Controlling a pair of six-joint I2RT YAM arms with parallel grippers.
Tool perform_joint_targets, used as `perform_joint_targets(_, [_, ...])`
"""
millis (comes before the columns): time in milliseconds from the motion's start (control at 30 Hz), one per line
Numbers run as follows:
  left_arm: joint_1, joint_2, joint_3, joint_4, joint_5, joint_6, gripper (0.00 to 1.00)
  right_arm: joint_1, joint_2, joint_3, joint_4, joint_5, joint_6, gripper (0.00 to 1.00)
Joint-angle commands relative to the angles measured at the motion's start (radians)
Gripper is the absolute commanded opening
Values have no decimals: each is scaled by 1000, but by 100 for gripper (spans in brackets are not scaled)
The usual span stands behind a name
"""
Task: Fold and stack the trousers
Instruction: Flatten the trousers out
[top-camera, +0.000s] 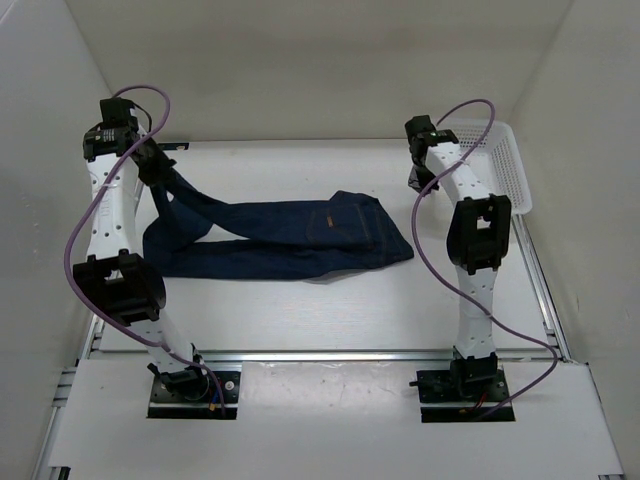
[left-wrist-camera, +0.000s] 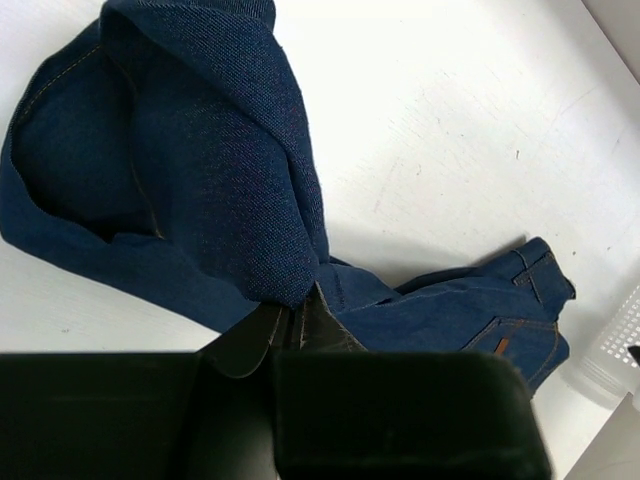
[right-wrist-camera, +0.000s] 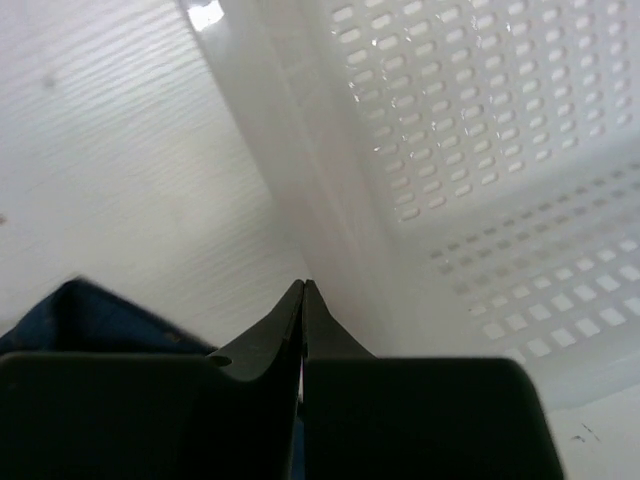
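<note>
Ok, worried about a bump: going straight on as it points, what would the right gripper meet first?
Probably the white mesh basket, its wall just ahead of the right gripper; depth unclear.

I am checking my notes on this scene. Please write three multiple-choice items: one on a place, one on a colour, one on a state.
1. Where is the white basket? A. far right of the table B. near left C. centre
2. What colour are the trousers? A. red B. dark blue C. grey
3. The left gripper is: A. open, empty B. shut on the trousers C. shut on the basket
Answers: 1 A, it stands at the back right. 2 B, the denim is dark blue. 3 B, it pinches a denim fold.
</note>
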Motion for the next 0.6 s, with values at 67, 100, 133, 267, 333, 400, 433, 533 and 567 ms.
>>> perform_joint_targets(67, [-8, -40, 0, 6, 30, 16, 10, -36, -92, -32, -14, 85, 14, 0])
perform_joint_targets(100, [-17, -40, -9, 17, 30, 16, 10, -36, -92, -32, -14, 85, 14, 0])
perform_joint_targets(133, [-17, -40, -9, 17, 30, 7, 10, -36, -92, -32, -14, 85, 14, 0])
perform_joint_targets(267, [-27, -40, -9, 17, 39, 6, 10, -36, -123, -43, 3, 43, 14, 0])
perform_joint_targets(333, [-28, -40, -9, 17, 30, 6, 10, -13, -158, -80, 39, -19, 0, 0])
perform_joint_targets(400, [-28, -49, -9, 17, 30, 6, 10, 2, -236, -133, 67, -62, -9, 0])
perform_joint_targets(433, [-28, -50, -9, 17, 30, 6, 10, 11, -268, -156, 96, -84, -9, 7])
perform_joint_targets(533, [-28, -68, 10, -23, 8, 19, 10, 42, -408, -270, 151, -159, -9, 50])
perform_joint_targets(567, [-28, -86, 0, -23, -4, 19, 10, 51, -469, -307, 168, -191, -9, 61])
